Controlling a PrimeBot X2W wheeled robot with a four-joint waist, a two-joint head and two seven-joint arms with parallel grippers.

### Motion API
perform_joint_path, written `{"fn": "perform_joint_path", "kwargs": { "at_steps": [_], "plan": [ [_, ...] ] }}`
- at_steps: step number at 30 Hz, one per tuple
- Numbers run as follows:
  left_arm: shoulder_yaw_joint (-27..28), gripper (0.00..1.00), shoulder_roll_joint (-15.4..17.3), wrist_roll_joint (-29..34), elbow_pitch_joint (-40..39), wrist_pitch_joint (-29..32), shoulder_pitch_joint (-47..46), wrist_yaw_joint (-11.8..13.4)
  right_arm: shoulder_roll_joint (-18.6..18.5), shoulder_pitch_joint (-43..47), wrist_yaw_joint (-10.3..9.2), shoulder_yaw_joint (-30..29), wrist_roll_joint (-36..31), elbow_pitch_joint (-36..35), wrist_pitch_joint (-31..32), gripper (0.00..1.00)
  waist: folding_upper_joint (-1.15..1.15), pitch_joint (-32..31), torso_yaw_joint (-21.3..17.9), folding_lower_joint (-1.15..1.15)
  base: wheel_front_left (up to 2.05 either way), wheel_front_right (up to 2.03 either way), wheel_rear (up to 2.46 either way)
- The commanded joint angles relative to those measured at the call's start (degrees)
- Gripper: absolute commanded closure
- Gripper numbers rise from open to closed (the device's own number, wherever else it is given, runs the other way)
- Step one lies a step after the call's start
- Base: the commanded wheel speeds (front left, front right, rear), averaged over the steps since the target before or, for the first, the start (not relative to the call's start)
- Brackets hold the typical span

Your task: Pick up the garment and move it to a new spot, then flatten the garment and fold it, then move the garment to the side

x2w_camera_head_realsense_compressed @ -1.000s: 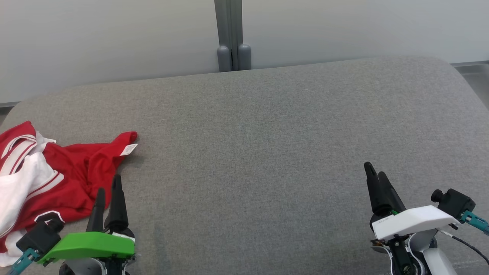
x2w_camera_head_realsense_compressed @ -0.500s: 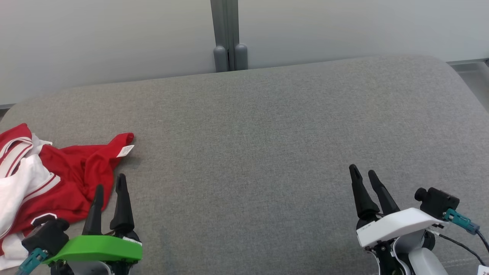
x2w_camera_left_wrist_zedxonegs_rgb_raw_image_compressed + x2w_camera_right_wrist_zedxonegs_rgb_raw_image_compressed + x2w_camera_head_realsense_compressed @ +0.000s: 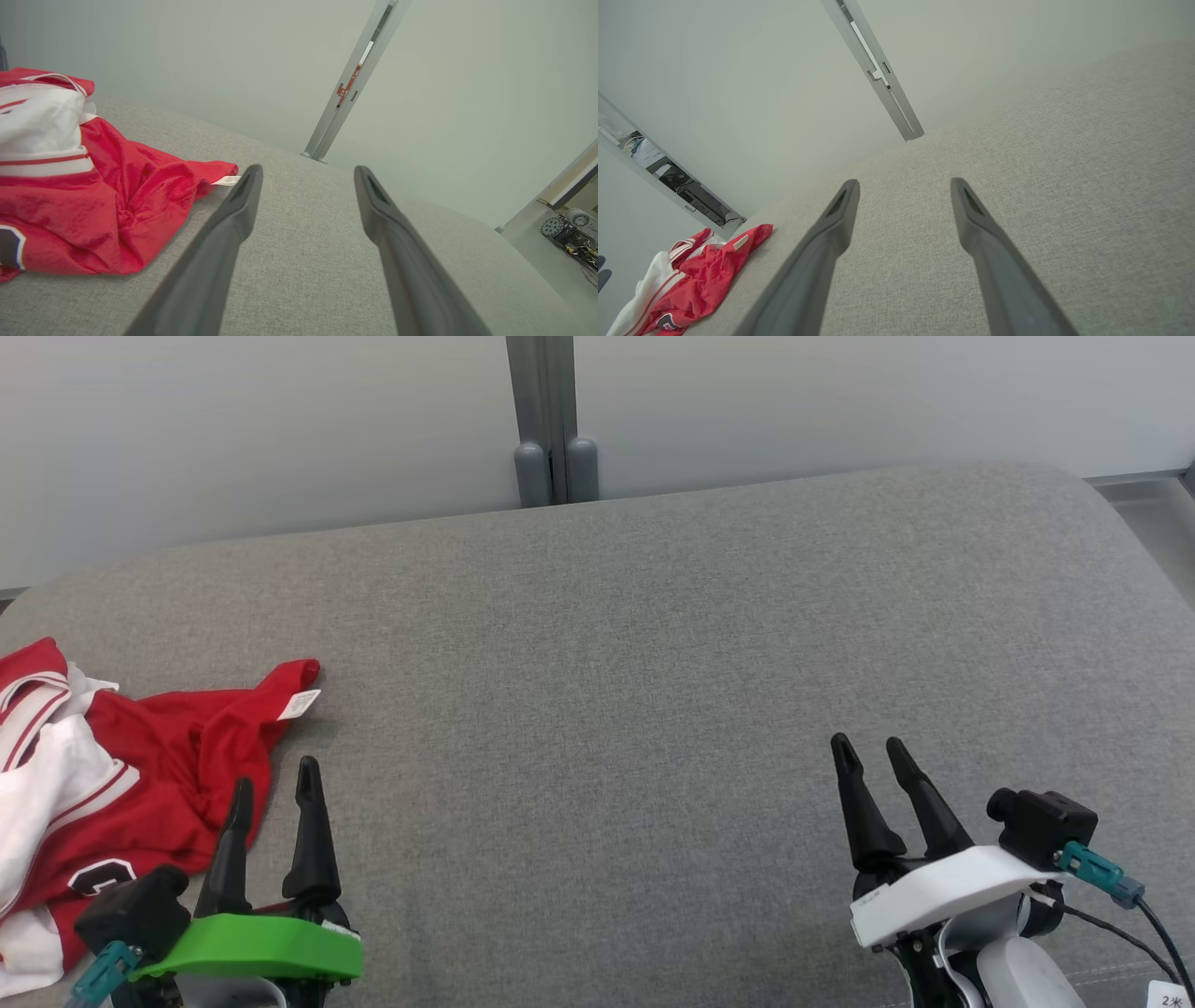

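The garment [image 3: 140, 775] is a crumpled red and white jersey lying at the left edge of the grey padded surface [image 3: 607, 663]; a small white tag shows at its red tip. It also lies at the left of the left wrist view [image 3: 93, 205] and low at the left of the right wrist view [image 3: 696, 275]. My left gripper [image 3: 275, 782] is open, just right of the garment's near edge, with nothing between its fingers. Far off to the right, my right gripper [image 3: 873, 747] is open above bare fabric and holds nothing.
A pale wall with a grey vertical post [image 3: 549, 420] stands behind the surface. The surface's rounded far corners drop off at the left and right. The wide middle of the grey surface lies between my two grippers.
The head camera has shifted slightly. My right gripper has moved left and its fingers now show apart. My left gripper has edged right, fingers more upright. The garment has not moved.
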Motion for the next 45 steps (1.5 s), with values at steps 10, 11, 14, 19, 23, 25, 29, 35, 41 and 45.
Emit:
{"fn": "perform_joint_path", "kwargs": {
  "at_steps": [10, 11, 14, 19, 23, 25, 29, 35, 41, 45],
  "plan": [
    [0.00, 0.00, 0.46, 7.04, -1.28, -1.85, 0.75, 0.04, -0.33, -0.70, 0.02, 0.12, -6.48, -1.19, -1.99, 0.00, 0.00, -0.08, 0.23, 0.00, 0.00, 0.00, 0.00],
    [-0.07, 0.00, 0.47, 7.69, -1.36, -1.96, 0.83, 0.03, -0.33, -0.65, 0.02, 0.06, -7.05, -1.18, -2.11, 0.00, 0.00, -0.12, 0.21, 0.00, 0.00, 0.00, 0.00],
    [-0.32, 0.00, 0.48, 9.30, -1.38, -2.39, 1.13, -0.37, -0.34, -0.61, 0.02, 0.04, -8.69, -1.13, -2.54, 0.00, 0.00, -0.20, 0.13, 0.00, 0.00, 0.00, 0.00],
    [-0.07, 0.00, 0.51, 11.52, -0.89, -2.98, 1.55, -0.55, -0.35, -0.27, 0.02, 0.33, -11.46, -0.97, -3.19, 0.00, 0.00, -0.36, -0.05, 0.00, 0.00, 0.00, 0.00],
    [0.65, 0.00, 0.51, 13.22, -0.34, -3.47, 2.05, -0.43, -0.37, -0.19, 0.03, 0.66, -13.28, -0.83, -3.66, 0.00, 0.00, -0.46, -0.23, 0.00, 0.00, 0.00, 0.00],
    [0.90, 0.00, 0.52, 13.98, 0.30, -3.76, 2.33, -0.30, -0.37, -0.05, 0.03, 0.72, -14.24, -0.79, -3.93, 0.00, 0.00, -0.56, -0.30, 0.00, 0.00, 0.00, 0.00],
    [1.34, 0.00, 0.52, 13.83, 2.41, -4.20, 2.45, -0.17, -0.36, 0.14, 0.03, 1.05, -15.99, -0.10, -4.34, 0.00, 0.00, -0.67, -0.46, 0.00, 0.00, 0.00, 0.00],
    [1.19, 0.00, 0.53, 16.31, 3.49, -4.89, 2.37, -0.53, -0.37, 0.31, 0.03, 0.99, -18.56, 0.56, -5.11, 0.00, 0.00, -0.73, -0.53, 0.00, 0.00, 0.00, 0.00],
    [1.23, 0.00, 0.56, 18.84, 2.79, -5.55, 2.45, -0.84, -0.40, 0.62, 0.03, 0.17, -20.57, 0.71, -5.72, 0.00, 0.00, -0.77, -0.58, 0.00, 0.00, 0.00, 0.00],
    [1.20, 0.00, 0.57, 20.37, 2.09, -5.94, 2.79, -0.84, -0.37, 0.70, 0.03, -0.18, -21.38, 0.96, -6.10, 0.00, 0.00, -0.72, -0.63, 0.00, 0.00, 0.00, 0.00]
  ]
}}
